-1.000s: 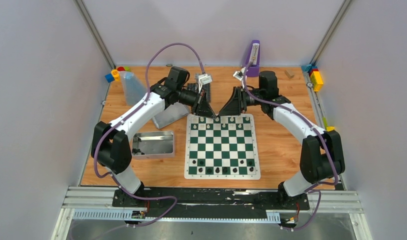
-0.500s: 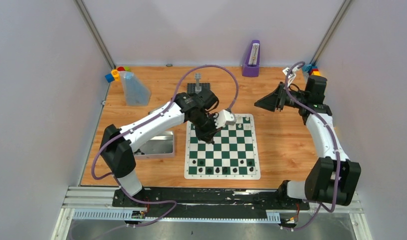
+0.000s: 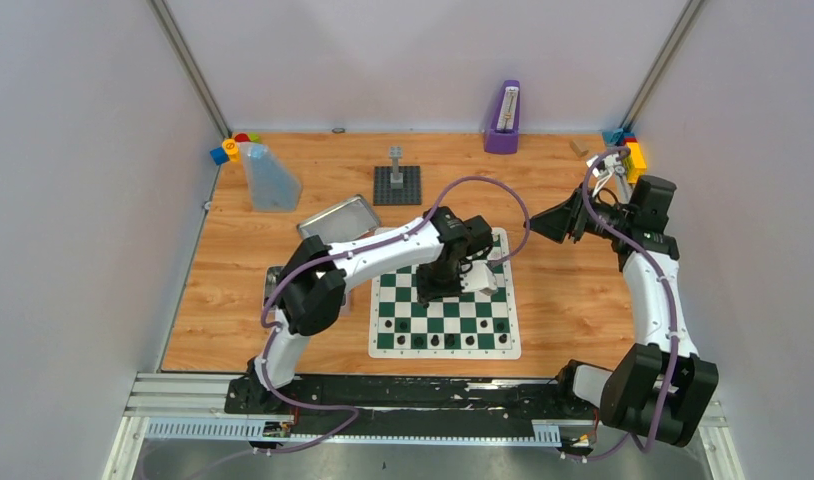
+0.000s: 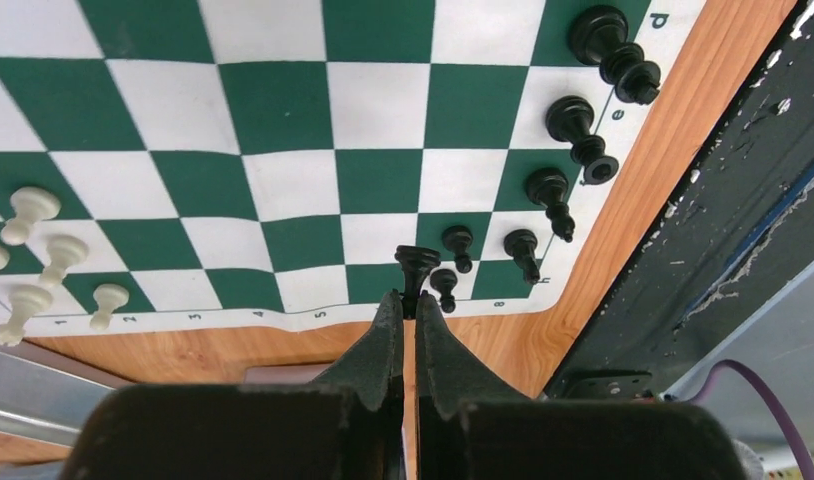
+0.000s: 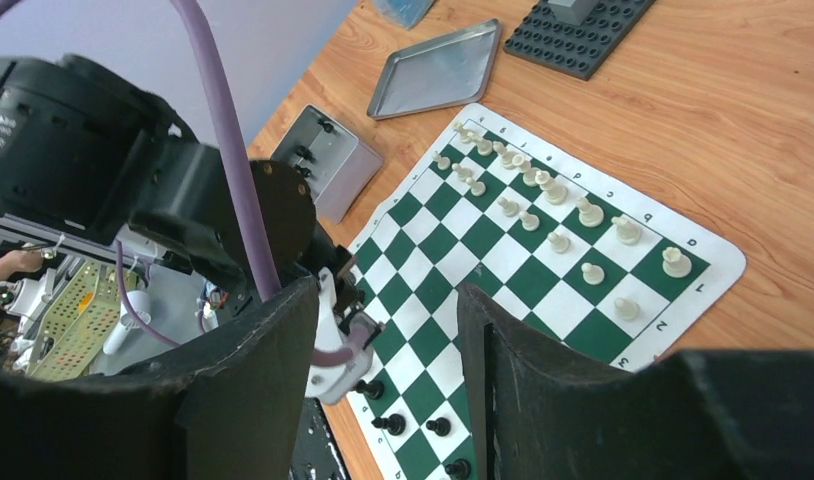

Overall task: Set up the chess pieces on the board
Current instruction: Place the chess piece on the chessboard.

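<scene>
Board (image 3: pixel 443 353) on the counter (image 3: pixel 568 310): cream pieces (image 5: pixel 543 185) are ranked on the far rows, black pieces (image 4: pixel 573 120) partly set along the near edge, one black piece (image 4: pixel 416 262) gripped in the closed left hand (image 4: pixel 404 300), right hand (image 5: pixel 386 292) held open and empty, others judged left in the tin (image 5: pixel 341 178).

The white-and-black left arm (image 3: pixel 368 255) reaches out to its right from its base, wrist bent downward, its dark two-finger left gripper (image 4: pixel 404 298) pinched tight on a small black chess piece (image 4: pixel 415 262). The matching right arm (image 3: pixel 655 290) rises at the far right, its dark right gripper (image 5: pixel 388 290) aimed leftward with fingers parted.
</scene>
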`<state>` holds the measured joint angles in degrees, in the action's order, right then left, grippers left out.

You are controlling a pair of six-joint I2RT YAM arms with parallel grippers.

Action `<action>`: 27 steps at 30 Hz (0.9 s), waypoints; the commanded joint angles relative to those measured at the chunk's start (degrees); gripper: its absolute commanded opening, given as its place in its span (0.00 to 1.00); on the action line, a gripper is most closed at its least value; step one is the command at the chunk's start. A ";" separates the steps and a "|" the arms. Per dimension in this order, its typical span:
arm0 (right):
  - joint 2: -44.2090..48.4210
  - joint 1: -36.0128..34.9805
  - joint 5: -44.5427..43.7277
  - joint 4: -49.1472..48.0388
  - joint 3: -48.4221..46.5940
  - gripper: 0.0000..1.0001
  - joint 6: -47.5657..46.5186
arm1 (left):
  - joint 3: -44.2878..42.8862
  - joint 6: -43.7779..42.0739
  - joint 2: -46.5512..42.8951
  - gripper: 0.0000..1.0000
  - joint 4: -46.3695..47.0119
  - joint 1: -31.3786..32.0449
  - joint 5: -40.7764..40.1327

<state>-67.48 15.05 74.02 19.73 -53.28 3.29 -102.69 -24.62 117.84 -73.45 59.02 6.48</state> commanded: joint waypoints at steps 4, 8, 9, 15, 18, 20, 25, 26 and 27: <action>0.91 1.83 4.81 0.31 0.10 0.54 -2.40 | -6.00 0.51 6.58 0.01 -6.57 2.84 -1.51; 0.61 2.38 5.82 0.56 0.19 0.54 -2.41 | -5.61 1.40 8.58 0.01 -7.42 3.78 -0.97; 0.52 2.43 6.07 0.53 0.19 0.54 -2.41 | -5.38 1.59 8.99 0.01 -7.42 3.89 -0.74; 0.26 2.66 6.55 0.75 0.28 0.54 -2.36 | -3.56 1.90 9.70 0.02 -6.84 4.51 0.41; 0.08 2.74 6.62 0.72 0.28 0.54 -2.34 | -3.32 1.90 10.11 0.03 -6.88 4.64 0.55; -0.06 2.79 6.72 0.68 0.37 0.54 -2.31 | -3.16 1.93 10.59 0.03 -6.99 4.68 0.55; -0.67 2.78 6.96 0.81 0.37 0.53 -2.27 | -3.12 2.23 11.80 0.04 -7.22 4.66 1.02; -0.80 2.74 7.08 0.79 0.38 0.53 -2.32 | -3.13 2.22 11.93 0.05 -7.23 4.69 1.06; -0.81 2.76 7.09 0.81 0.37 0.53 -2.30 | -3.13 2.21 12.12 0.05 -7.28 4.69 0.99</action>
<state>-68.25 17.82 76.58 20.64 -53.17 1.76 -106.24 -23.77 128.31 -79.20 63.31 6.42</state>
